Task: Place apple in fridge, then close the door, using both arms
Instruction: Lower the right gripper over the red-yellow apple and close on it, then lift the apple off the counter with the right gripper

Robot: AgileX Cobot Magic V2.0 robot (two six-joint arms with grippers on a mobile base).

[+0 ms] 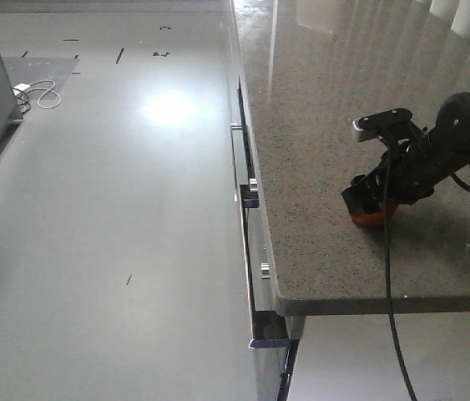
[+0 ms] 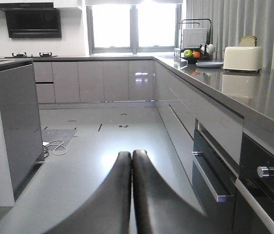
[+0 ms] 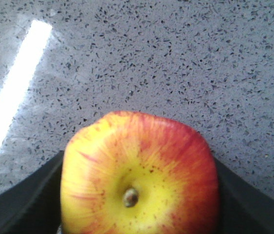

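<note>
Right end effector clamps the small round red-and-yellow apple on the speckled grey stone tabletop, while left end effector hangs pinched together, empty.

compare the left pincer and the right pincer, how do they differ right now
Load: the left pincer holds nothing; the right pincer has the apple between its fingers.
Fingers: the left pincer's are pressed together; the right pincer's are spread by the apple, one against each side.
Place: the left pincer points out over the kitchen floor; the right pincer sits low over the speckled counter.
Both have black fingers.
</note>
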